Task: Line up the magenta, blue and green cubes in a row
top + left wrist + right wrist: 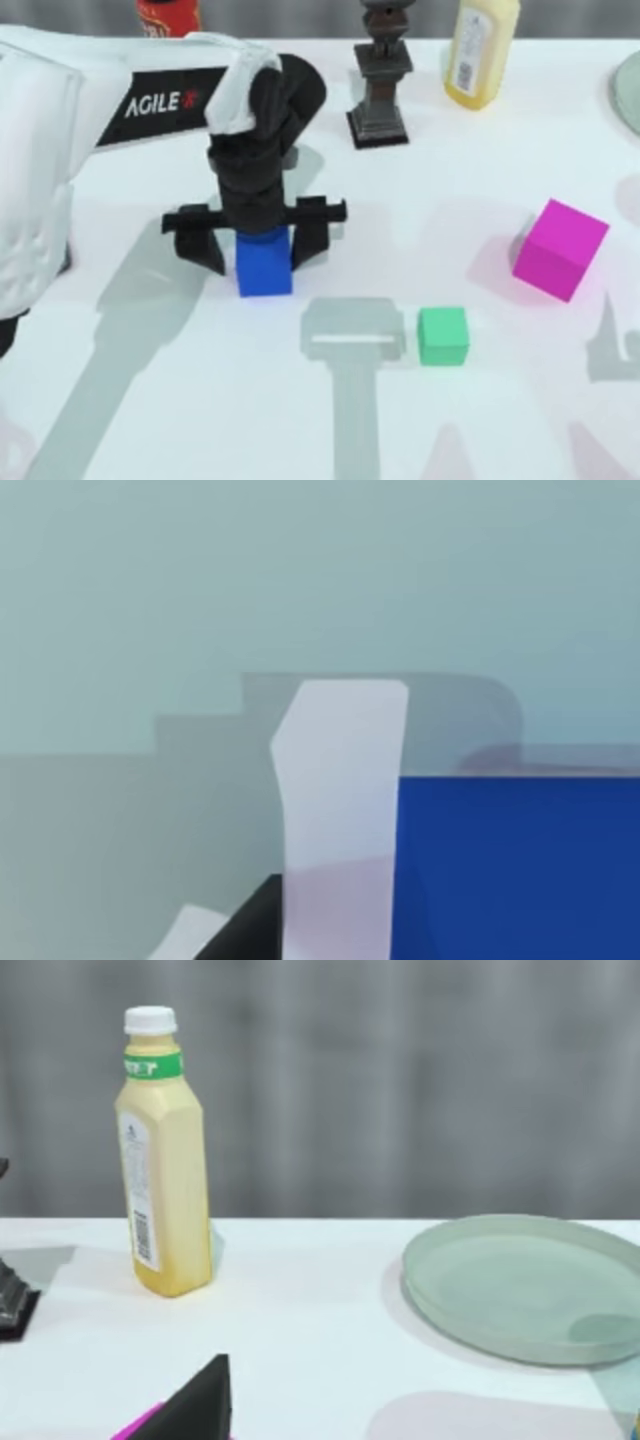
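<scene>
Three cubes are lying on the white table (150, 420). Nearest the camera, the green cube (443, 335) is sitting well to the right of the left gripper (262, 247) and nearer the front edge than it, untouched.

The left gripper is reaching in from the table's left and is pointing straight down over the blue cube (265, 265). Its two black fingers (205, 245) are standing one on each side of the cube, spread slightly wider than it, with a visible gap showing on the left side in the top view. In the left wrist view, one pale finger (340, 810) is standing just beside the blue cube (520, 870); whether it is touching the face cannot be told. The cube is resting on the table, between the fingers.

The magenta cube (560, 248) is lying far to the right of the gripper, turned at an angle to the table edge and well apart from the green cube.

Beyond the gripper, along the back edge, a dark stand (380, 85) is standing slightly to its right, a yellow bottle (481, 50) farther right, and a red container (168, 15) to its left. A glass plate (530, 1285) is lying at the far right.

The right gripper's state cannot be told; only a dark tip (195, 1405) is showing in the right wrist view.
</scene>
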Controlling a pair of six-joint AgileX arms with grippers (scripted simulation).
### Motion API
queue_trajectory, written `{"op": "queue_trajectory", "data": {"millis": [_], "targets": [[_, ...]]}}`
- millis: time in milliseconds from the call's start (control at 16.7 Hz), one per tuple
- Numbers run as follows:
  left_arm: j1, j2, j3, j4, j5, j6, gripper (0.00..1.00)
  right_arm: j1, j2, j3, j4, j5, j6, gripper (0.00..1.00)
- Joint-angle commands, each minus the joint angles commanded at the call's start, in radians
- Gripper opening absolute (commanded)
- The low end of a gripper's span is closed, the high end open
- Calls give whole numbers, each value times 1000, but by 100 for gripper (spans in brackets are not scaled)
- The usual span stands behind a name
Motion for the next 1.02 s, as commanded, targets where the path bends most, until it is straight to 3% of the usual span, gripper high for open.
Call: {"op": "queue_trajectory", "data": {"millis": [360,1020], "targets": [[0,0,0,0,0,0,2,0,0,0,0,0,0,100],[-1,-25,17,-29,-6,6,0,0,0,0,0,0,0,100]]}}
